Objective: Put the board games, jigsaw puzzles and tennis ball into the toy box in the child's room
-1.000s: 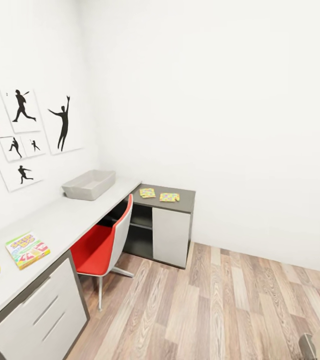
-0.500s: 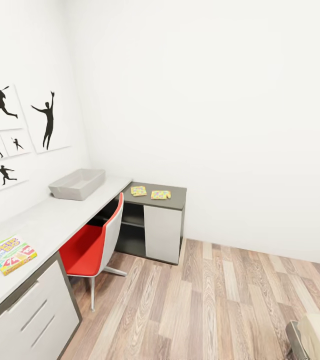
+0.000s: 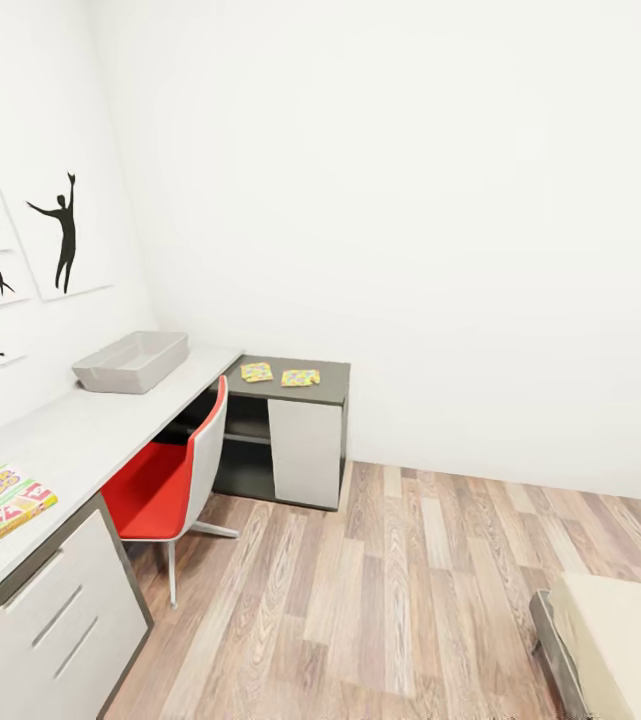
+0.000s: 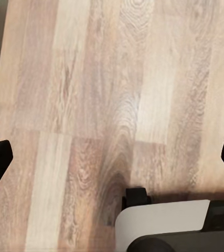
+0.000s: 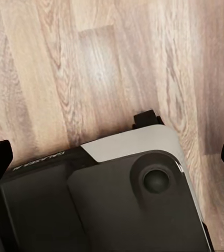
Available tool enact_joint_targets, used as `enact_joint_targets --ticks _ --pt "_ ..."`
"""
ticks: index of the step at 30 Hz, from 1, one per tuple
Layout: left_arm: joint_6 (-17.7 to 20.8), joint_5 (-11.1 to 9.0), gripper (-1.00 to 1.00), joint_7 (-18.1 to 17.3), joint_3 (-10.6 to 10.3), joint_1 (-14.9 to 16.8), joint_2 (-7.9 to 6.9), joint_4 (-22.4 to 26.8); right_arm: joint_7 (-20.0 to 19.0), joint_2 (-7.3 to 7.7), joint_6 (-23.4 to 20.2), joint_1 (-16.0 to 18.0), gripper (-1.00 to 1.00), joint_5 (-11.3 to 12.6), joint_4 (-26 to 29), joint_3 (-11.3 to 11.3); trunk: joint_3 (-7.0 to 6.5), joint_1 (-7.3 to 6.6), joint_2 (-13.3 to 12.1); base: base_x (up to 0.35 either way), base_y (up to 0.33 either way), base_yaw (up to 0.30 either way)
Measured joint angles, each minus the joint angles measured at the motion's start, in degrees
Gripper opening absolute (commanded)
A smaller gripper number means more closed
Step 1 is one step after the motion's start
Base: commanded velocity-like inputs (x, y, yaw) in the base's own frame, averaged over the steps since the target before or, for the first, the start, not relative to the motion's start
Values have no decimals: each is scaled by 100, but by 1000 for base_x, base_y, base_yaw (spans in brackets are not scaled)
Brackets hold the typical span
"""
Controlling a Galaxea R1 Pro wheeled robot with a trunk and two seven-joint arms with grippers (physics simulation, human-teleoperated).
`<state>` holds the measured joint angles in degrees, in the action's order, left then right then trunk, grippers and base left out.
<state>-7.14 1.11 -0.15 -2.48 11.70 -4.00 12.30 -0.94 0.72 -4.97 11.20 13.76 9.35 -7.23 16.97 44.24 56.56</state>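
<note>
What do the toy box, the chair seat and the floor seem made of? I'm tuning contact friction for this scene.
The toy box looks like matte light grey plastic: smooth, uniform, with a thick moulded rim. The chair seat looks red inside a white shell, perhaps padded; the render leaves that open. The floor looks like wood planks or laminate, with visible grain and seams.

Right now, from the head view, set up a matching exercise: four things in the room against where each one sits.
Things:
1. toy box
2. jigsaw puzzles
3. board game
4. chair

Places:
A. on the dark cabinet top by the far wall
B. on the floor, tucked against the desk
C. near end of the light desk, above the drawers
D. far end of the light desk, under the silhouette pictures

Pairs: 1-D, 2-A, 3-C, 4-B
</note>
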Motion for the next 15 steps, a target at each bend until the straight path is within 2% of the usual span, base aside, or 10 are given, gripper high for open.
enact_joint_targets --ticks 10,15 --pt "-12 0 100 0 6 -4 -26 -5 -5 0 10 -1 100 -4 -5 17 79 -1 0 -13 8 -156" --pt "-15 0 100 1 7 -3 -89 -5 -8 0 10 -2 100 -3 -6 30 119 0 1 -1 136 -157"
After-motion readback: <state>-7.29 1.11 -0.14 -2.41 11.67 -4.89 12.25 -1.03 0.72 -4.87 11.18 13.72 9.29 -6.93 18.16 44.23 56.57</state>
